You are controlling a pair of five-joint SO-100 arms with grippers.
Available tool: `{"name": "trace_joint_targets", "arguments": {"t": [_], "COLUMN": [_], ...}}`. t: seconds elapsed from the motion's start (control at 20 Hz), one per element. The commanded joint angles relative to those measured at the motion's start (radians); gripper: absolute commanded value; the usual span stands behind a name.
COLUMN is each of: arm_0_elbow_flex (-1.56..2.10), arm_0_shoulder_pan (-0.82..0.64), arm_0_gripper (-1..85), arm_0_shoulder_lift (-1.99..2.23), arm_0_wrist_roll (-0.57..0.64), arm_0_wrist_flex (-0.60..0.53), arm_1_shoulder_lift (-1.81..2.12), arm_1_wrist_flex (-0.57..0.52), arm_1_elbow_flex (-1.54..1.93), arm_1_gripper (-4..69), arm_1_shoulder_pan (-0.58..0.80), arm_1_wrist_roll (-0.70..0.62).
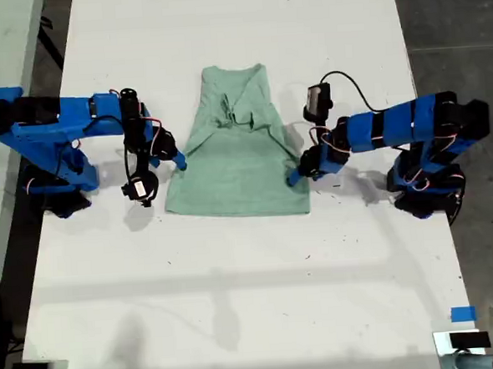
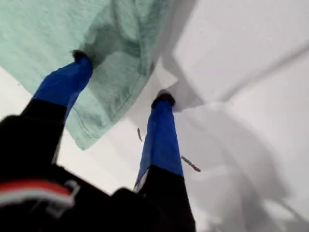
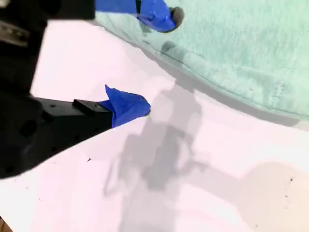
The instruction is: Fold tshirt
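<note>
The pale mint-green tshirt (image 1: pixel 241 160) lies flat on the white table (image 1: pixel 235 277), with its sleeves folded in toward the middle and its hem toward the exterior view's bottom. One blue arm reaches each side edge of it; the wrist views do not tell me which arm is which. My first gripper (image 2: pixel 123 77) is open, one fingertip (image 2: pixel 82 58) on the tshirt (image 2: pixel 43 34) near a hem corner, the other on bare table. My second gripper (image 3: pixel 157 63) is open and straddles the edge of the tshirt (image 3: pixel 241 43).
The arm bases stand at the exterior view's left (image 1: pixel 58 175) and right (image 1: pixel 426 182) table edges. A blue tape mark (image 1: pixel 462 313) sits near the lower right corner of the exterior view. Dark floor borders the table on both sides.
</note>
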Motion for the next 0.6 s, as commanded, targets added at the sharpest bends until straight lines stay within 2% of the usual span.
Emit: {"name": "trace_joint_targets", "arguments": {"t": [0.0,0.05,0.4,0.55], "arm_0_elbow_flex": [-0.058,-0.060,-0.067,-0.067], "arm_0_shoulder_pan": [0.009,0.009,0.009,0.011], "arm_0_gripper": [20.6,20.6,20.1,20.0], "arm_0_shoulder_lift": [0.002,0.000,-0.006,-0.006], "arm_0_wrist_roll": [-0.009,-0.009,-0.003,-0.003], "arm_0_wrist_flex": [-0.008,-0.008,-0.009,-0.009], "arm_1_shoulder_lift": [-0.021,-0.025,-0.029,-0.029], "arm_1_wrist_flex": [-0.035,-0.040,-0.040,0.005], "arm_1_elbow_flex": [-0.028,-0.028,-0.034,-0.069], "arm_1_gripper": [17.1,10.5,4.7,3.0], "arm_1_shoulder_pan": [0.018,0.025,0.034,0.020], "arm_1_wrist_roll": [-0.021,-0.025,-0.034,-0.051]}}
